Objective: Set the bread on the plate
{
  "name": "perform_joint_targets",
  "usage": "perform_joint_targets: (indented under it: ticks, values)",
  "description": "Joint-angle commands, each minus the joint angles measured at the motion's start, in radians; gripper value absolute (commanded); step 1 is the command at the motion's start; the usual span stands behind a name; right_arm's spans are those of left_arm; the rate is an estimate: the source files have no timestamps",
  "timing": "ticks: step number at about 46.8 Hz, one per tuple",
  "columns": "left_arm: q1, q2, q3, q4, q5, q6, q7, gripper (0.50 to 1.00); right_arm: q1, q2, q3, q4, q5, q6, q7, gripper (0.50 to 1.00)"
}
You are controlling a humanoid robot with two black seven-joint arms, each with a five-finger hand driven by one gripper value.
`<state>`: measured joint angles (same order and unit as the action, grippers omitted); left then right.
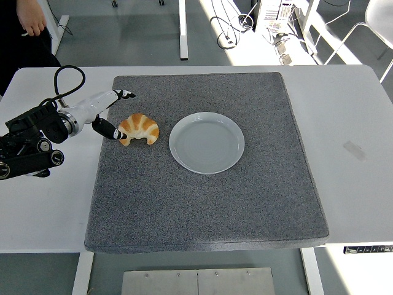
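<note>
My left hand (104, 112) reaches in over the left edge of the grey mat (209, 203) on the white worktop (350, 123). My fingers (126, 94) are spread and hold nothing: one stretches out beyond the bread (139, 128), while a lower, black-tipped one comes up against its left end, touching it as far as I can make out. The bread, a croissant, lies on the mat just left of the white plate (207, 142), apart from its rim. A person's hand (31, 18) shows at the top left corner.
</note>
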<state>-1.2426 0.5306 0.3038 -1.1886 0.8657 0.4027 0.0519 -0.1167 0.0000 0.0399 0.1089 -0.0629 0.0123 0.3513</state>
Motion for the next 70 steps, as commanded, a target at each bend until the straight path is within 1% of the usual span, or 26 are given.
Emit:
perform_joint_targets:
  ticks: [1, 14, 22, 25, 28, 37, 45, 49, 56, 59, 66, 70]
  values:
    - [0.000, -0.006, 0.005, 0.001, 0.002, 0.001, 0.000, 0.915, 0.000, 0.000, 0.000, 0.000, 0.000, 0.000, 0.000, 1.000]
    - [0.002, -0.043, 0.011, 0.020, 0.004, 0.001, 0.006, 0.910, 0.000, 0.000, 0.000, 0.000, 0.000, 0.000, 0.000, 1.000]
    - [0.003, -0.060, 0.012, 0.049, 0.004, -0.001, 0.006, 0.896, 0.000, 0.000, 0.000, 0.000, 0.000, 0.000, 0.000, 1.000]
    - [0.006, -0.063, 0.015, 0.060, 0.004, -0.001, 0.006, 0.881, 0.000, 0.000, 0.000, 0.000, 0.000, 0.000, 0.000, 1.000]
    - [0.006, -0.070, 0.024, 0.069, 0.004, -0.001, 0.006, 0.877, 0.000, 0.000, 0.000, 0.000, 0.000, 0.000, 0.000, 1.000]
    - [0.009, -0.100, 0.037, 0.096, 0.003, -0.001, 0.006, 0.877, 0.000, 0.000, 0.000, 0.000, 0.000, 0.000, 0.000, 1.000]
    - [0.009, -0.104, 0.037, 0.096, 0.004, -0.004, 0.012, 0.872, 0.000, 0.000, 0.000, 0.000, 0.000, 0.000, 0.000, 1.000]
    - [0.009, -0.104, 0.037, 0.098, 0.002, -0.016, 0.014, 0.842, 0.000, 0.000, 0.000, 0.000, 0.000, 0.000, 0.000, 1.000]
    - [0.009, -0.104, 0.037, 0.104, 0.002, -0.036, 0.011, 0.760, 0.000, 0.000, 0.000, 0.000, 0.000, 0.000, 0.000, 1.000]
    - [0.009, -0.104, 0.037, 0.104, 0.002, -0.036, 0.009, 0.745, 0.000, 0.000, 0.000, 0.000, 0.000, 0.000, 0.000, 1.000]
    - [0.009, -0.104, 0.032, 0.104, 0.002, -0.036, 0.006, 0.684, 0.000, 0.000, 0.000, 0.000, 0.000, 0.000, 0.000, 1.000]
    - [0.009, -0.103, 0.032, 0.104, 0.002, -0.036, 0.005, 0.660, 0.000, 0.000, 0.000, 0.000, 0.000, 0.000, 0.000, 1.000]
